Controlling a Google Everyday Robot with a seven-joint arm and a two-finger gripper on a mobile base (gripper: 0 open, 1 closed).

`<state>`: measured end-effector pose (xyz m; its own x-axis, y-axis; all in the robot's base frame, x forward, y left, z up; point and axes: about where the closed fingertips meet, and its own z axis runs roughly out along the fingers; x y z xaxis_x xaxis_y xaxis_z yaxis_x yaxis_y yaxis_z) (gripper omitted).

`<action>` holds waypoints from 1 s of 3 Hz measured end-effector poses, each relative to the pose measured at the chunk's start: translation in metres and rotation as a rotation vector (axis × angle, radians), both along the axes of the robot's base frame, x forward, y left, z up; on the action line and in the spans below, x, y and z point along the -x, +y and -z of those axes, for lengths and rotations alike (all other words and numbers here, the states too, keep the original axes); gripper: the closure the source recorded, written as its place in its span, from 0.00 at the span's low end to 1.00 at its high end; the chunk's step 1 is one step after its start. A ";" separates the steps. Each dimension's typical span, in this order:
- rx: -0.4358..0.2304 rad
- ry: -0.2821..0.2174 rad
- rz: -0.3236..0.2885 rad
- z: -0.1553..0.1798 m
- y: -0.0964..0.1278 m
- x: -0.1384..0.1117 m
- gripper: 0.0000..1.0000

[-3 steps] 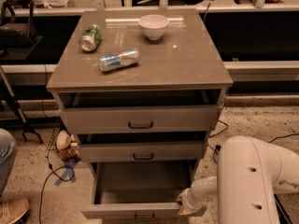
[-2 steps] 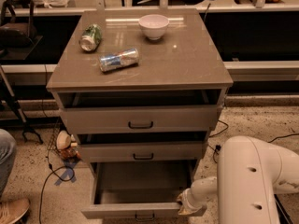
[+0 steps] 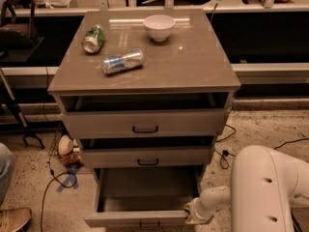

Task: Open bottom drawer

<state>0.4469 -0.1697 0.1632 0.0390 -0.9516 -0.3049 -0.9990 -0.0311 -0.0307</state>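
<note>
The bottom drawer [image 3: 140,218] is the lowest of three grey-tan cabinet drawers and stands pulled far out, its empty inside showing. Its small black bar handle [image 3: 149,224] sits at the frame's lower edge. My gripper [image 3: 191,215] is at the drawer front's right end, on the end of my white arm [image 3: 263,192], which comes in from the lower right. The middle drawer [image 3: 147,156] and the top drawer [image 3: 145,123] above it stand slightly out.
On the cabinet top [image 3: 193,66] lie a green can [image 3: 93,38], a blue-and-silver can [image 3: 123,62] and a white bowl [image 3: 159,27]. Cables and a small object [image 3: 66,149] lie on the floor to the left. A shoe [image 3: 12,219] is at the lower left.
</note>
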 end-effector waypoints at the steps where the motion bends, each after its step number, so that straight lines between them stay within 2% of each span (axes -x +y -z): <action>1: 0.000 0.000 0.000 0.000 0.000 0.000 0.84; 2: -0.001 0.003 -0.001 0.001 0.001 0.002 0.61; 3: -0.001 0.005 -0.001 0.002 0.001 0.003 0.29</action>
<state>0.4443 -0.1684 0.1613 0.0388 -0.9511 -0.3065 -0.9991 -0.0324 -0.0260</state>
